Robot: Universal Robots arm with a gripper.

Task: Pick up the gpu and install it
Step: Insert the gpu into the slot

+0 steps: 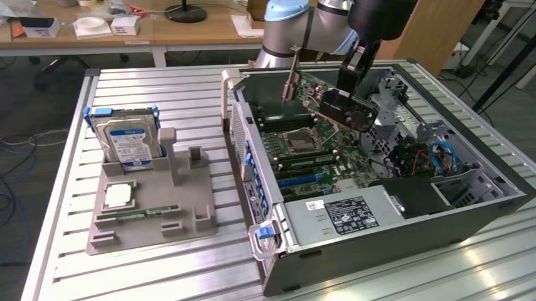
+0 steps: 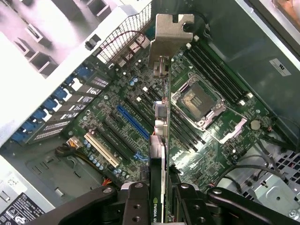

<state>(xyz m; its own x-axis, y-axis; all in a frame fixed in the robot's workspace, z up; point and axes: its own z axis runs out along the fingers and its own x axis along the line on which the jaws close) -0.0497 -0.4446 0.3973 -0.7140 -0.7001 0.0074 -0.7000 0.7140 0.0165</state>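
Exterior view: the gripper (image 1: 350, 78) is pinching the gpu (image 1: 345, 108).
The card is hanging tilted above the motherboard (image 1: 305, 157), near its processor socket (image 1: 299, 142).

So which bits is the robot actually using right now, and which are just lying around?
In use: gripper, the gpu it holds, open computer case, motherboard.
Lying about: hard drive, memory stick, grey holder.

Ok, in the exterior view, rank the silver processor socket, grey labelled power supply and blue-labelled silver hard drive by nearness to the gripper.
1. silver processor socket, below the gripper.
2. grey power supply, case's camera-side end.
3. silver hard drive, outside the case, exterior view's left.
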